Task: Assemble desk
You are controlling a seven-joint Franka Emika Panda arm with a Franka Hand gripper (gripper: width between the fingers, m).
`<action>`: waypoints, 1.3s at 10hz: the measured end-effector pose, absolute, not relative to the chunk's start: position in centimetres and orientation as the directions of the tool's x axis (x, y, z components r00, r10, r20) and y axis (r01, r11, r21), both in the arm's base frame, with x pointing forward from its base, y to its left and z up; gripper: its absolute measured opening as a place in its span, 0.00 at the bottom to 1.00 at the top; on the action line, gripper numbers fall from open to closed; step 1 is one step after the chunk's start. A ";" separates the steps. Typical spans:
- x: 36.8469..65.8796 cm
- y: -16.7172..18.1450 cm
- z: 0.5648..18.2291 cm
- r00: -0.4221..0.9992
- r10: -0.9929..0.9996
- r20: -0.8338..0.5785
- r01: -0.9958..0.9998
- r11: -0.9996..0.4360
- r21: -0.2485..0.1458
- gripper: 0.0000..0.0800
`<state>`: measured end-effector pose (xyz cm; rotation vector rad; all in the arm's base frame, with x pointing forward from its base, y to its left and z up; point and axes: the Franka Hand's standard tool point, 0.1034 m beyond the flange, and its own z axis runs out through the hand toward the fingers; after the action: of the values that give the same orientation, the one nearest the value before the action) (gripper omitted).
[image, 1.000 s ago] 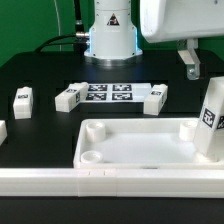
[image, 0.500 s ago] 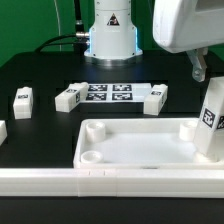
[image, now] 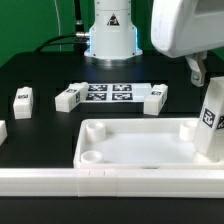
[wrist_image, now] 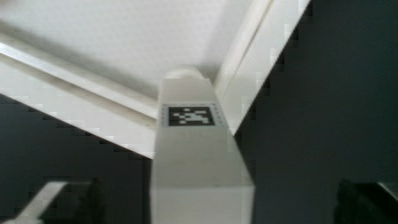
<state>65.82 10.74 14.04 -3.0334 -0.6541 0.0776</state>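
Hand (image: 197, 70) wide open and empty above upright leg (image: 211, 122) at desk top (image: 140, 149) corner

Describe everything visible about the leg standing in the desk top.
The standing leg is a white, plastic-looking rectangular post with black-and-white square tags on two neighbouring faces. It stands upright at the desk top's side on the exterior view's right, its foot visible above the rim. Nothing else visibly touches it.

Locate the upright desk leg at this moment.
At the exterior view's right, the upright leg stands at the desk top's right end, beneath the open gripper.
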 end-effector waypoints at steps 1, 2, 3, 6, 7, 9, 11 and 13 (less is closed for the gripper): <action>65.8 10.4 13.4 0.911 0.410 -0.045 0.408 -0.912 -0.049 0.81; 65.7 10.3 13.0 0.912 0.408 -0.051 0.405 -0.913 -0.052 0.81; 65.7 10.3 13.0 0.911 0.409 -0.051 0.406 -0.912 -0.052 0.81; 65.7 10.4 12.9 0.913 0.406 -0.052 0.403 -0.914 -0.052 0.81; 65.7 10.5 12.9 0.913 0.406 -0.052 0.403 -0.914 -0.052 0.81; 67.0 10.6 12.6 0.911 0.411 -0.040 0.409 -0.911 -0.052 0.81; 67.1 10.3 12.1 0.910 0.413 -0.039 0.411 -0.910 -0.052 0.80; 66.8 10.5 11.9 0.908 0.416 -0.043 0.414 -0.909 -0.054 0.58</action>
<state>66.84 10.46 11.86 -3.0266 -0.6582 0.0834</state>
